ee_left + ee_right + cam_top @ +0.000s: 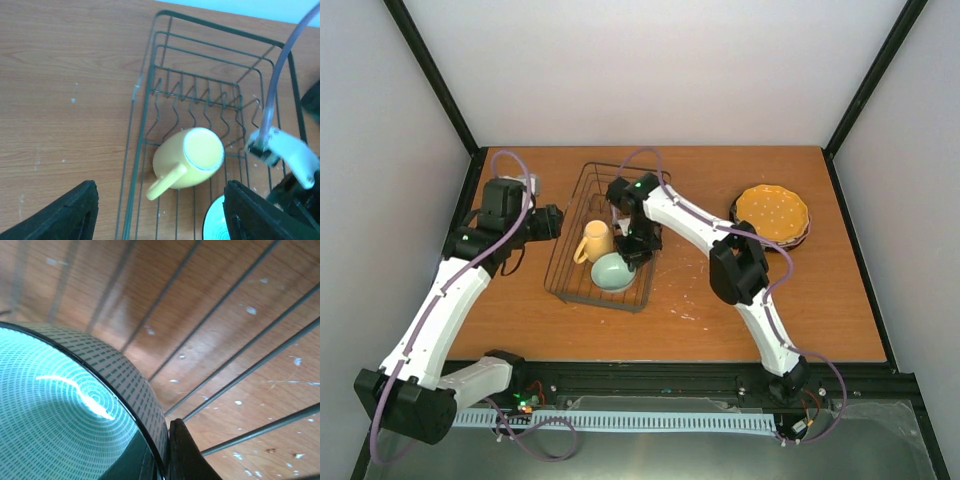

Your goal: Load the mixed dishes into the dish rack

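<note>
Two arms worked over the brown wooden worktop (pixel 700 300) in the overhead view. You had the right arm (pixel 685 218) reaching across into the rectangular dish rack of thin dark wire (pixel 570 270). The right jaws were down at the rim of the pale mint-green bowl (pixel 611 274), which sat in the near end of the rack. The yellow mug (pixel 597 240) stood just beside the bowl, a little farther in, with its handle toward the left. Your left arm (pixel 445 300) held the left jaws just outside the rack's left side, above bare worktop. Well apart, near the right edge, the orange white-dotted plate (pixel 772 211) topped a stack of plates. Those beneath showed only as thin edges.

From the left wrist, the left jaws stood apart with nothing gripped, one dark finger (pixel 65 215) at each lower corner. Beyond them the mug stood on the rack's wires, mouth down and handle pointing to the lower left. A sliver of the bowl showed at the bottom edge beside it.

From the right wrist, the right jaws were clamped on the bowl's rim. One dark finger (pixel 182 455) pressed against the outside of the wall. The other was inside the bowl, mostly out of frame. The bowl filled the left of the picture, with rack wires and speckled worktop behind it.
</note>
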